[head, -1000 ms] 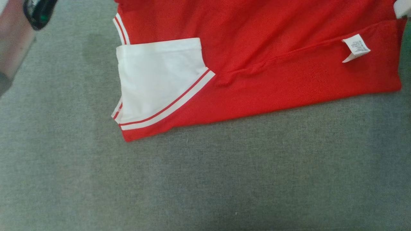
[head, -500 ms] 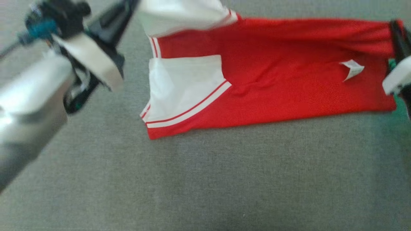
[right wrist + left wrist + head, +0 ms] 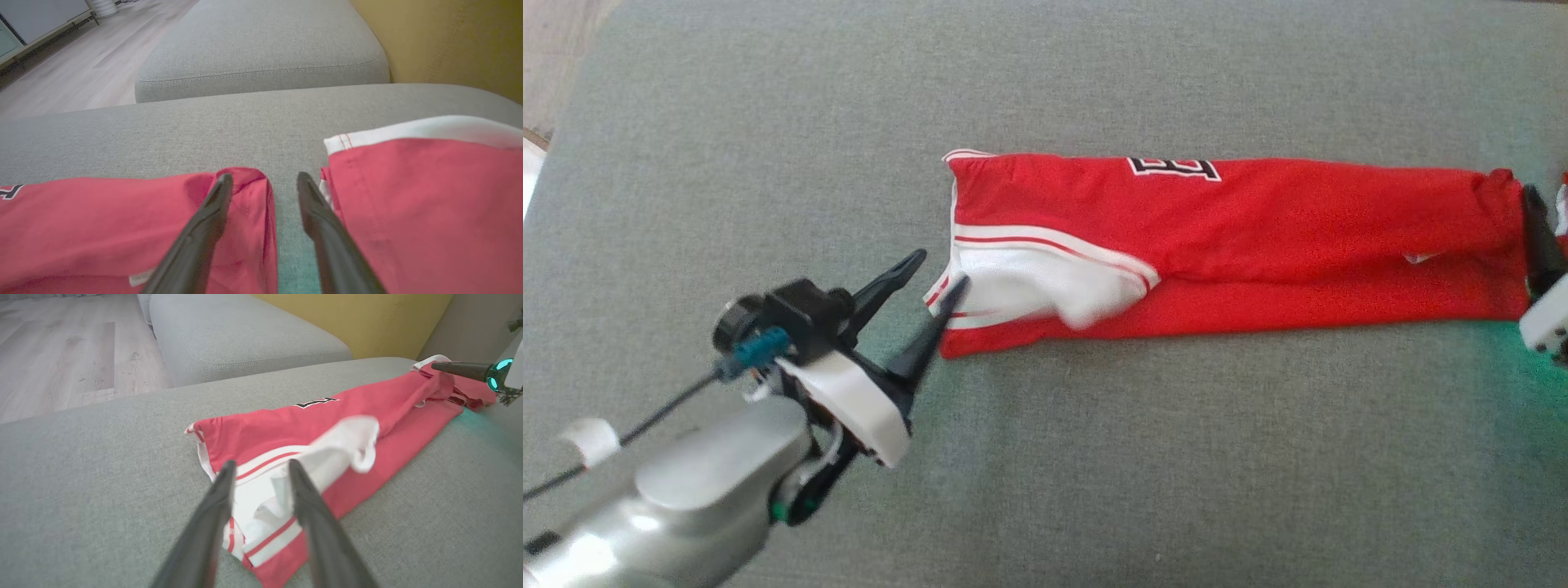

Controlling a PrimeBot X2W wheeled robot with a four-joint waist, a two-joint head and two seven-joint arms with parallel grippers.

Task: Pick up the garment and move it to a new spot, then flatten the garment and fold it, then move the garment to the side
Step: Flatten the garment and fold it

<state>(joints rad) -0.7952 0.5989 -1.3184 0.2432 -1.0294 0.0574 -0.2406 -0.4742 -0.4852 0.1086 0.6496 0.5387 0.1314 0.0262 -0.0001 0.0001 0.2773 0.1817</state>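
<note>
A broad grey seat cushion (image 3: 1045,457) of woven fabric fills the foreground. Beyond its far edge sits a second grey cushion (image 3: 245,335) (a stitched seam runs along its front). A yellow upholstered panel (image 3: 367,318) rises behind the seat cushion, pale wooden floor (image 3: 61,355) lies off its side, and a light cabinet (image 3: 41,16) stands farther off.

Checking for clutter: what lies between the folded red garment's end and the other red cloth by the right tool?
Bare grey cushion, shown in the right wrist view, separates garment and cloth.
</note>
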